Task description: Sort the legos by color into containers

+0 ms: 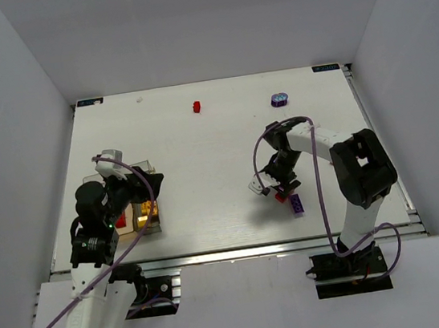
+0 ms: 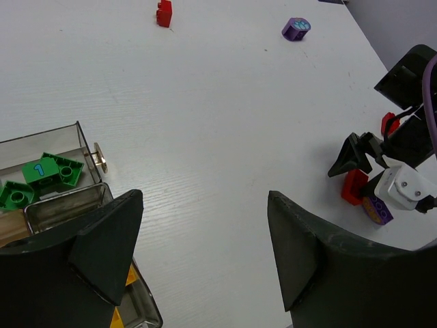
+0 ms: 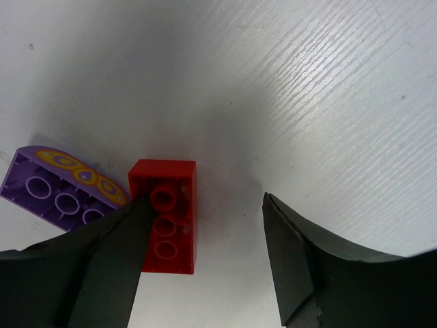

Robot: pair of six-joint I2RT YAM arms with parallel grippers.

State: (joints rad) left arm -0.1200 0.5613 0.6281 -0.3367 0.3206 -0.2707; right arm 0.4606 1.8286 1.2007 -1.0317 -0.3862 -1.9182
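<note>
Red brick (image 3: 164, 215) sat off-centre under our right gripper (image 3: 203, 219), jaws apart; we judged it should centre before closing, clear of the purple brick (image 3: 61, 188).

Red brick (image 3: 172, 222) just beside purple curved brick (image 3: 54, 195); green bricks (image 2: 46, 171) inside clear bin (image 2: 41, 145).

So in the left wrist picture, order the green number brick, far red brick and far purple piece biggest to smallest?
1. Green number brick, nearest.
2. Then the far red brick and far purple piece look alike; both lie farther off.
</note>
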